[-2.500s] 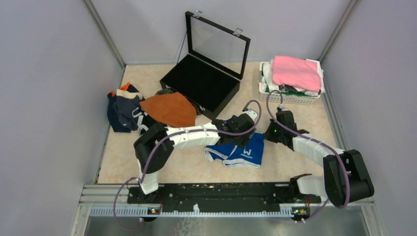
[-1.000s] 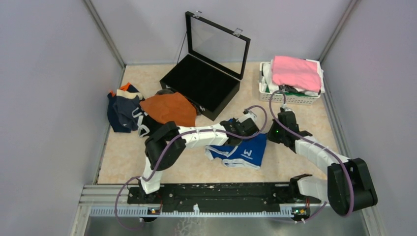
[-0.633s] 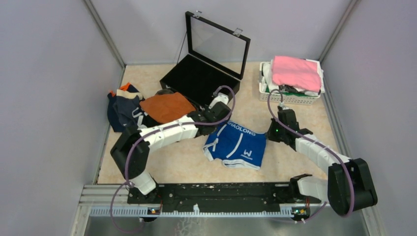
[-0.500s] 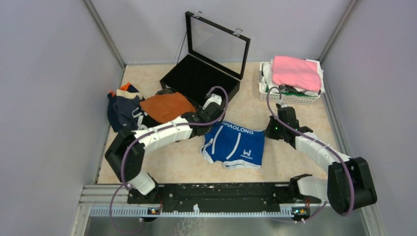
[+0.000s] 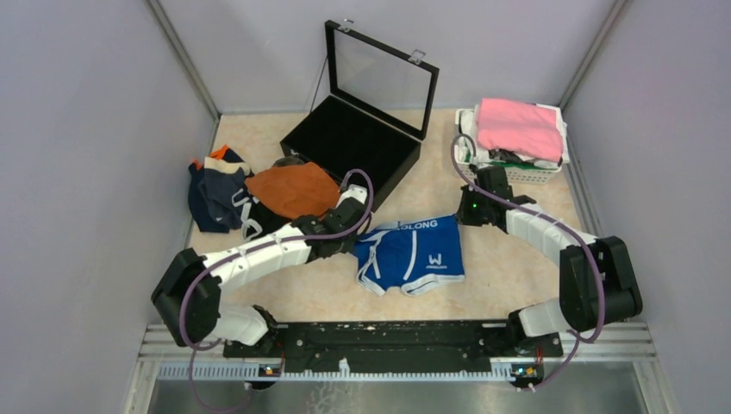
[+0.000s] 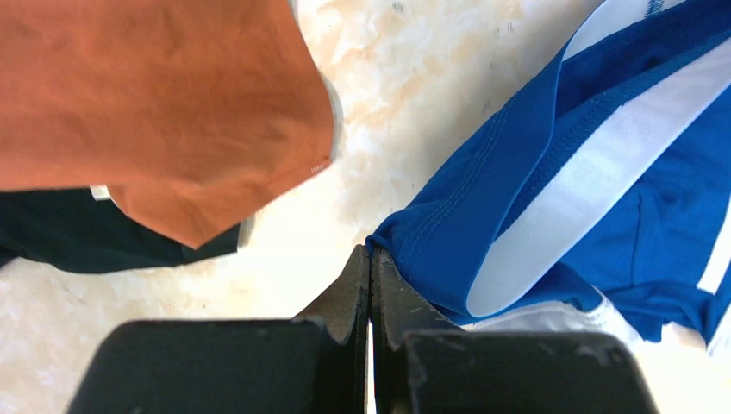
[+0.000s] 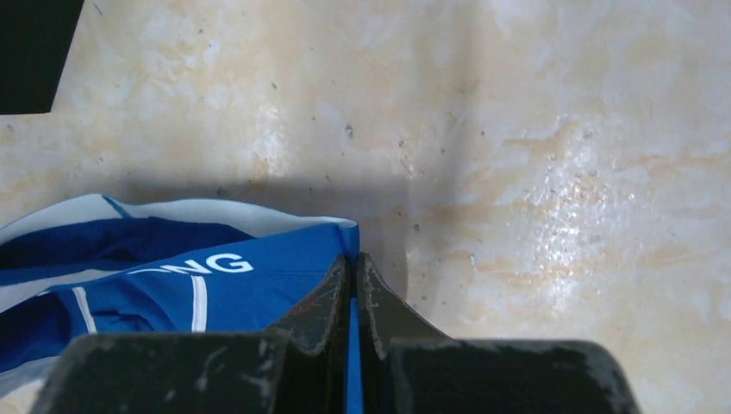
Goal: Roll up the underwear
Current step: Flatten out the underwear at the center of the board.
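Left tool [image 6: 371, 259] and right tool [image 7: 352, 263] clench blue underwear [image 5: 414, 257] corners; shallow edge pinches may slip, bunching fabric.

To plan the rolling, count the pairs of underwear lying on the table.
4 clearly: royal blue pair spread at centre, rust-orange pair at left, black pair partly under it, navy pair bunched far left, which may hide more.

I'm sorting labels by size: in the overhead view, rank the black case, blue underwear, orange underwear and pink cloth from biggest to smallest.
Largest: black case, lid open.
Next: blue underwear.
Then orange underwear and pink cloth, which look about alike, so unranked.
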### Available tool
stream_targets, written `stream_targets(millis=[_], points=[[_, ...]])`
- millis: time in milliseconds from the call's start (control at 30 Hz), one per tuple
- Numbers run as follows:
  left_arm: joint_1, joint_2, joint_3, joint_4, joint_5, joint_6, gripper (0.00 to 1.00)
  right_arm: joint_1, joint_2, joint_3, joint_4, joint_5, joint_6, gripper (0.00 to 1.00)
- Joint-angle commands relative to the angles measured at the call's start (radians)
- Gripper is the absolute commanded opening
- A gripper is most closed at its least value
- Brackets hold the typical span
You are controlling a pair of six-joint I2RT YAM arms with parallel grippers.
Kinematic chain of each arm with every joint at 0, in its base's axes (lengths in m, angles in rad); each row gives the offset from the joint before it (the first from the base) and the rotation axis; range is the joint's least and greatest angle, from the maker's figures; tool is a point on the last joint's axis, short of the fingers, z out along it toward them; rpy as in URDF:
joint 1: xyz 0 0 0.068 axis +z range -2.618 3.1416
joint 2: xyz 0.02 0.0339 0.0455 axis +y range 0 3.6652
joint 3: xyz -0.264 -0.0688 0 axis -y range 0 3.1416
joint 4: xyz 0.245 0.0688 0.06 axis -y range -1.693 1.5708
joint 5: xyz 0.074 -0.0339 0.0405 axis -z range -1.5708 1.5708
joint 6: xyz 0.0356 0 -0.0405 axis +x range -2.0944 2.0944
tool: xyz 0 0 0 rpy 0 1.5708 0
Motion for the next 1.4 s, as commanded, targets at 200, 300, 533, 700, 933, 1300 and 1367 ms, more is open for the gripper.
stream_targets(millis=[200, 300, 533, 700, 933, 1300, 1367], points=[[-0.040, -0.179, -0.166, 0.030, 0.237, -0.198, 0.00, 0.045, 0.069, 0.123, -0.051, -0.001, -0.076, 0.00], [-0.044, -0.180, -0.169, 0.046, 0.230, -0.206, 0.00, 0.047, 0.058, 0.120, -0.064, 0.000, -0.089, 0.00], [-0.015, -0.073, -0.032, 0.056, -0.032, -0.109, 0.02, 0.051, 0.046, 0.117, -0.085, -0.015, -0.096, 0.00], [0.026, 0.038, 0.070, 0.096, -0.164, -0.005, 0.07, 0.064, 0.022, 0.092, -0.085, -0.027, -0.077, 0.00], [0.086, 0.164, 0.114, 0.171, -0.267, 0.084, 0.33, 0.068, -0.015, 0.015, -0.028, -0.052, -0.031, 0.00], [0.110, 0.121, 0.079, 0.154, -0.179, 0.008, 0.71, 0.069, -0.099, -0.040, 0.008, 0.003, 0.009, 0.20], [0.110, 0.106, 0.079, 0.190, -0.115, 0.021, 0.74, 0.068, -0.100, -0.044, 0.010, -0.002, 0.015, 0.25]])
